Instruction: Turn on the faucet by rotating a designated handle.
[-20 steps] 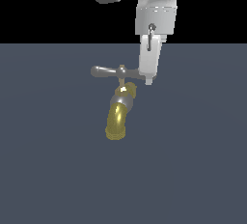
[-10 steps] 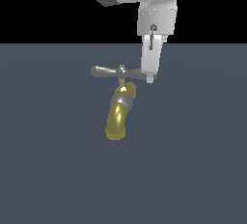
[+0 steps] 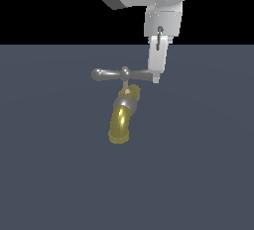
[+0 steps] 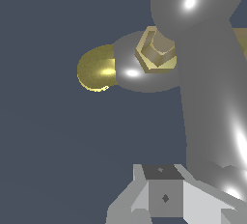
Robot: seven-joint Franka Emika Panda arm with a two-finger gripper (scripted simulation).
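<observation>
The faucet has a curved brass-yellow spout with a grey collar and points down toward the front. The handle, a slim grey crossbar, lies level across its top. My gripper hangs down from above. Its white fingers touch the handle's end on the exterior view's right. The fingers look closed together and hold nothing. In the wrist view the handle fills the frame beside my gripper, with the brass nut and the spout beyond.
The faucet stands on a flat dark grey-blue floor. The background above it is black. Nothing else shows.
My wrist and arm have shifted a little toward the exterior view's right. The fingertips stay at the handle's end. The handle has barely moved.
</observation>
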